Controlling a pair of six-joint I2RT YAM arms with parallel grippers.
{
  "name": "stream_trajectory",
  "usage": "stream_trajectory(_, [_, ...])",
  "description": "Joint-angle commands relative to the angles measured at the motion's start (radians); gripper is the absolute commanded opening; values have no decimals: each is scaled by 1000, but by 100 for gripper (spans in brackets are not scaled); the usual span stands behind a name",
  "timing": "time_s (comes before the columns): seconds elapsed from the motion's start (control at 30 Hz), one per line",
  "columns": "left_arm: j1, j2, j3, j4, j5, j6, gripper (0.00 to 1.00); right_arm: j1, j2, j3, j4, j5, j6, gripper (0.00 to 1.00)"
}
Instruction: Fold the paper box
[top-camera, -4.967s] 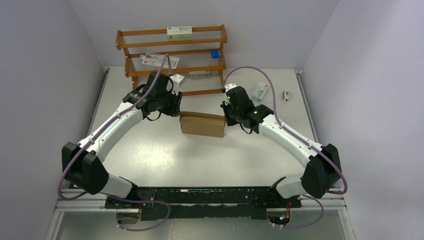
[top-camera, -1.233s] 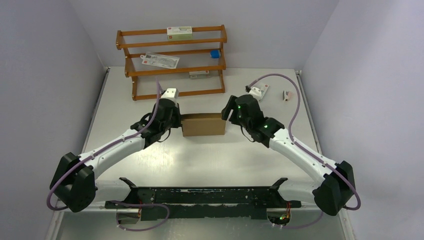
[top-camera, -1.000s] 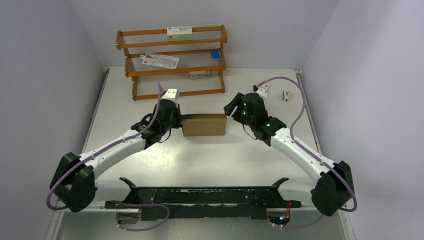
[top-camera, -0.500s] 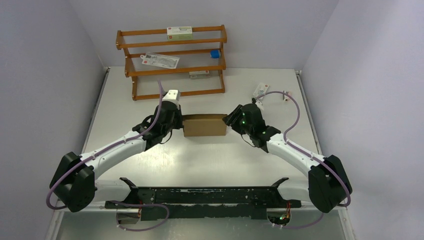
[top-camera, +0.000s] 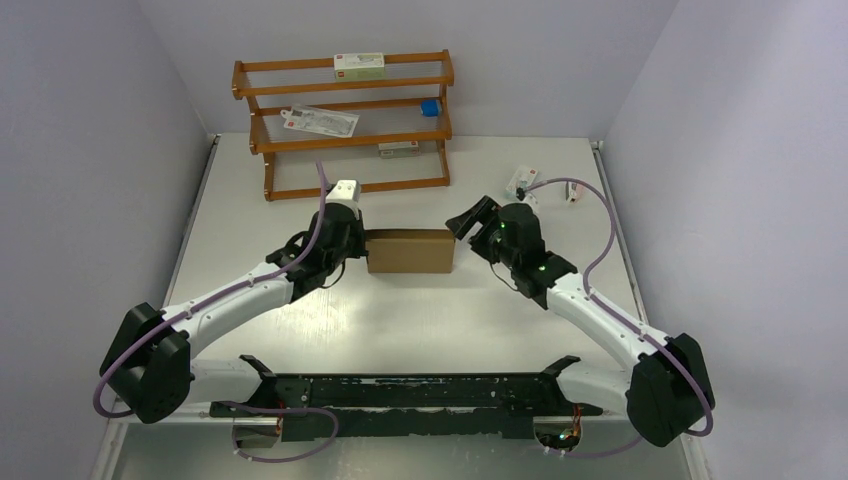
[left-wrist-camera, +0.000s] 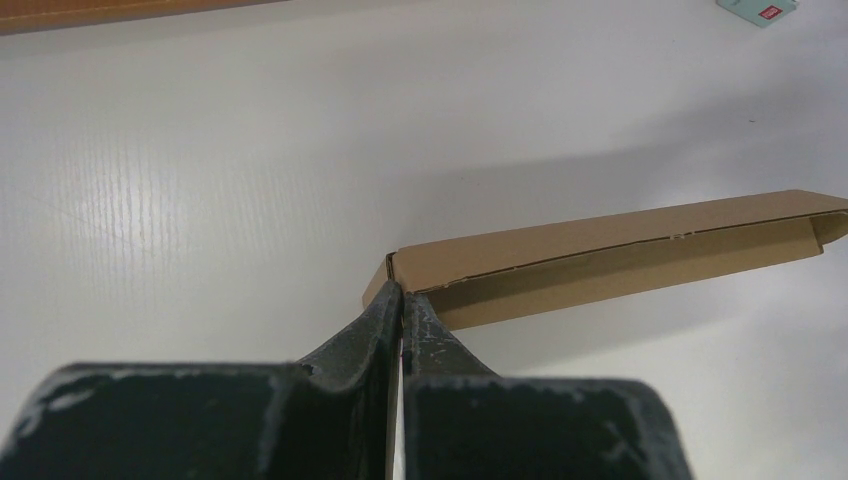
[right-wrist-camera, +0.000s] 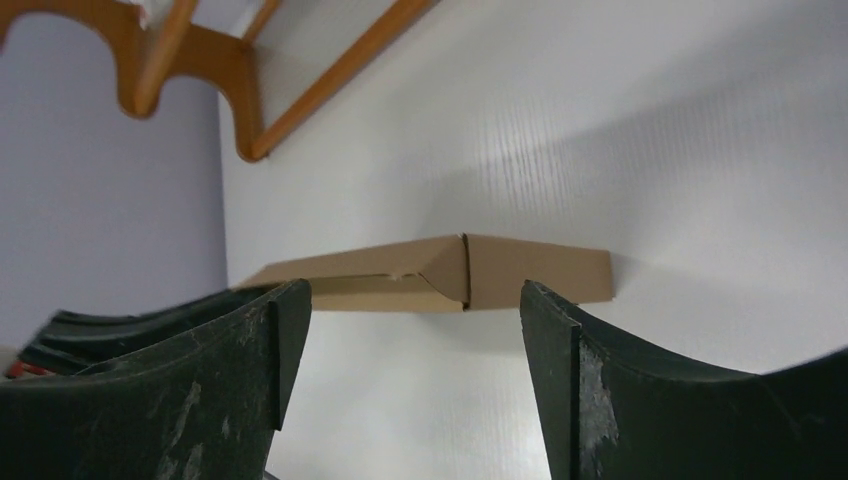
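Observation:
The paper box (top-camera: 408, 250) is an open brown cardboard box mid-table, its walls raised. My left gripper (top-camera: 358, 243) is shut, and its tips meet right at the box's left end. In the left wrist view the closed gripper (left-wrist-camera: 402, 292) touches the near corner of the box (left-wrist-camera: 600, 240), whose long side runs off to the right. My right gripper (top-camera: 463, 222) stands open just off the box's right end and touches nothing. From the right wrist, the box (right-wrist-camera: 530, 270) lies beyond the wide-spread gripper (right-wrist-camera: 415, 300).
A wooden rack (top-camera: 345, 120) with small cartons and a blue item (top-camera: 429, 107) stands at the back. A white-and-green carton (top-camera: 520, 183) and a small object (top-camera: 573, 190) lie at the back right. The rack's foot (right-wrist-camera: 200, 50) shows in the right wrist view.
My right gripper has opened wider and drawn slightly back from the box's right end. The left arm has moved down and its gripper has closed; the box has turned a little.

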Motion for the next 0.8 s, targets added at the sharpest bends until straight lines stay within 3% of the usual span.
stream_trajectory(0.0, [-19,37,-49,-110,23,1,5,-30,13,17,19,18,91,80])
stream_trajectory(0.3, [-27,38,-61,-91,20,4,5,-35,107,1,82,-36,149,75])
stream_trajectory(0.53, [-37,43,-65,-71,14,2,5,-36,97,-103,141,-75,159,63])
stream_trajectory(0.67, [-37,46,-67,-64,20,-12,11,-36,81,-157,193,-77,156,55])
stream_trajectory(0.77, [-37,36,-60,-75,64,-52,30,-34,66,-185,216,-57,147,50])
